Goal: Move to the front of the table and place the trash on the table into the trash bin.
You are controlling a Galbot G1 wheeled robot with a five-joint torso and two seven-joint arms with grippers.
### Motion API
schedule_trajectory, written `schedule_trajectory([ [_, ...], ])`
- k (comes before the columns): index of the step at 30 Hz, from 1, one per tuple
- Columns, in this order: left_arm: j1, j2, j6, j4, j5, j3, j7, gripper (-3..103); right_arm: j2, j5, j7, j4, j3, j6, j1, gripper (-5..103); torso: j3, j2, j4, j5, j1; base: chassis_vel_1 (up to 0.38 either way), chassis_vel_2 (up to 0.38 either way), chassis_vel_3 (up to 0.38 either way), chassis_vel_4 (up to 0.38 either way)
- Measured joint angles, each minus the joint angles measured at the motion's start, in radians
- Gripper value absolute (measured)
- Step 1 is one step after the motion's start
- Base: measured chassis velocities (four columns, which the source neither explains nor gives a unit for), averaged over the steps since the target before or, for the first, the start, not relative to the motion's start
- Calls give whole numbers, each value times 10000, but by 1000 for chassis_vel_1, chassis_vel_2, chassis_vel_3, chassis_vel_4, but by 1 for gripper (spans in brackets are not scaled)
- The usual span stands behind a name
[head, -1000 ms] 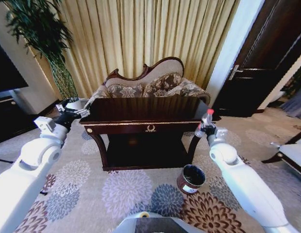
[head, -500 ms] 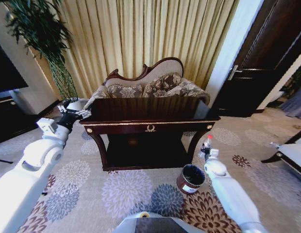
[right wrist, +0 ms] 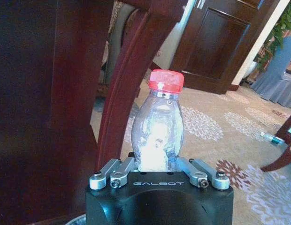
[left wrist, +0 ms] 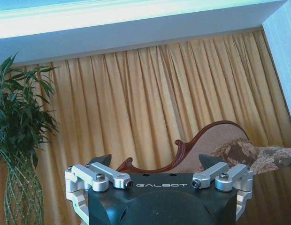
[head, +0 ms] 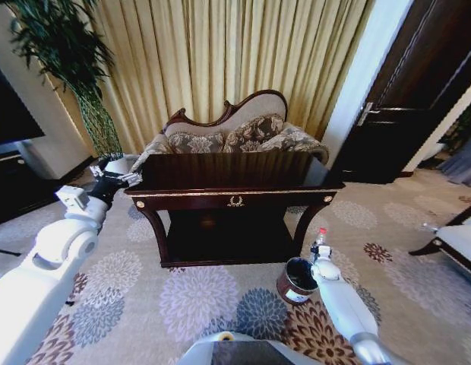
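A clear plastic bottle (head: 320,236) with a red cap, the trash, stands upright in my right gripper (head: 319,246), which is shut on it. It hangs low beside the table's right front leg, just right of the trash bin's rim. The right wrist view shows the bottle (right wrist: 157,133) held between the jaws, with the curved leg (right wrist: 129,84) behind it. The trash bin (head: 298,280) is a small dark round can on the carpet. The dark table (head: 235,199) has gold trim and an emblem. My left gripper (head: 108,182) hovers open at the table's left end; its dark fingertips (left wrist: 101,160) stand wide apart.
A patterned sofa (head: 235,137) stands behind the table, before gold curtains. A tall plant (head: 83,84) and a black cabinet (head: 11,182) are at the left. A dark door (head: 403,99) and a chair (head: 456,239) are at the right. Flowered carpet lies in front.
My right arm has come down with the bottle, from table-top height to beside the trash bin's rim. The left arm has shifted a little at the same height.
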Motion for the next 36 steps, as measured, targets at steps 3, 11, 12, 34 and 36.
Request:
schedule_trajectory([
  [3,10,29,-3,-3,-3,-1,4,100,24,-74,14,7,10,5,-36,25,0,0,3,-1,0,0,0,0,0],
  [11,-102,115,-19,29,-29,6,34,100,32,-111,157,260,-131,6,-60,47,-1,0,2,0,0,0,0,0,0],
  [12,-102,115,-19,29,-29,6,34,100,32,-111,157,260,-131,6,-60,47,-1,0,2,0,0,0,0,0,0],
  [34,-38,116,-64,20,-20,-108,52,100,-17,36,207,668,-254,-89,-201,80,-1,0,1,0,0,0,0,0,0],
  [36,-40,116,-64,20,-21,-109,54,100,-8,28,202,669,-251,-90,-212,86,-1,0,1,0,0,0,0,0,0],
])
